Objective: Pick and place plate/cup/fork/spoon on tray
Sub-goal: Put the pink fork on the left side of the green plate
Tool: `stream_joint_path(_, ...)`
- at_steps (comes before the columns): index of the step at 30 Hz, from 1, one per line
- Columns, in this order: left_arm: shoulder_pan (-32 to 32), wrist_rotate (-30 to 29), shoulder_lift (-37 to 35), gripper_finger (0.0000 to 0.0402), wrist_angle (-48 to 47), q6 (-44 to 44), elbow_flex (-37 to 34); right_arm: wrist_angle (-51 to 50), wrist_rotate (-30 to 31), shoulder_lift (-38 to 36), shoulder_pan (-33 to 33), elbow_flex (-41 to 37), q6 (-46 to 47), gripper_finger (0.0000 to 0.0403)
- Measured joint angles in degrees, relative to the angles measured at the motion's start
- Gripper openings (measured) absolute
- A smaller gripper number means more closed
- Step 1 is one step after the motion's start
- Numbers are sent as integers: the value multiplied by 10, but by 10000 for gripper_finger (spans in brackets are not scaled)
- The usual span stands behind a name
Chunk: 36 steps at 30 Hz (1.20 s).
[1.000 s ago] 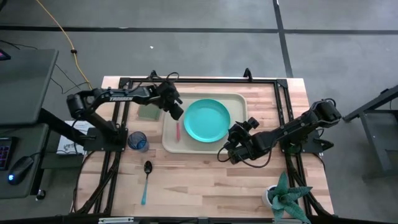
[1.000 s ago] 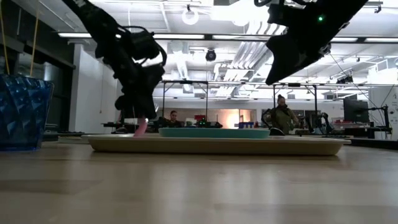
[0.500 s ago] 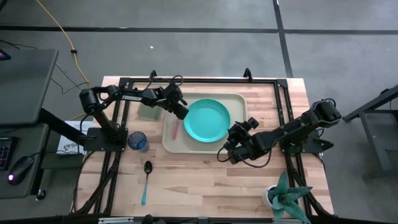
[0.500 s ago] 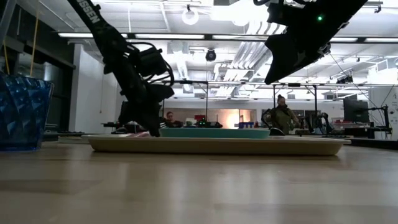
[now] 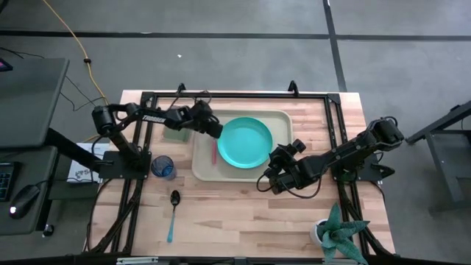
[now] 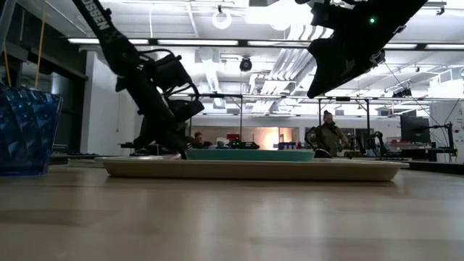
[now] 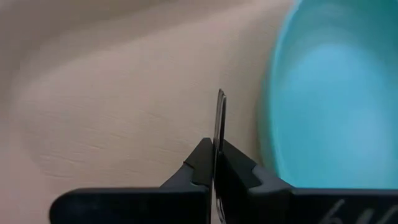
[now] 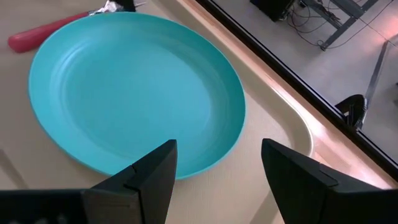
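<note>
Our left gripper (image 5: pixel 215 131) sat low over the tray (image 5: pixel 280 116), just left of the plate (image 5: pixel 245 141), pinched shut on the tines of the fork (image 5: pixel 215 153). The fork's pink handle trailed from the fingertips toward the table's front edge, long axis parallel to the tray's short side, lying in the strip between plate and tray rim. We judged release to be the next call. Our right gripper (image 8: pixel 214 177) hung half open and empty at the plate's near-right edge. Cup (image 5: pixel 163 167) and spoon (image 5: pixel 172 213) lay off the tray, both nearer our left arm. White lettering on the left arm read "TROSSEN".
</note>
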Motion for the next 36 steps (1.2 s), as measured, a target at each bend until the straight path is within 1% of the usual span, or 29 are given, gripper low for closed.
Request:
stream_joint_path(2,-7,3,0,0,41,-5,-21,0,0,0,0,0,0,227)
stream_joint_path(4,-6,2,0,0,54,-15,-30,1,0,0,0,0,0,227)
stream_joint_path(8,2,-1,0,0,53,-17,-33,5,-2,0,0,0,0,227)
stream_joint_path(12,-4,-9,6,0,44,0,-33,10,-2,0,0,0,0,227)
stream_joint_path(19,-9,-27,10,4,51,2,-34,22,-3,0,0,0,0,227)
stream_joint_path(23,-9,-28,10,22,51,4,-34,22,-3,0,0,0,0,227)
stream_joint_path(30,2,-28,10,64,52,11,-33,22,-3,0,0,0,0,227)
stream_joint_path(36,16,-40,2,93,49,18,-33,22,-3,0,0,0,0,227)
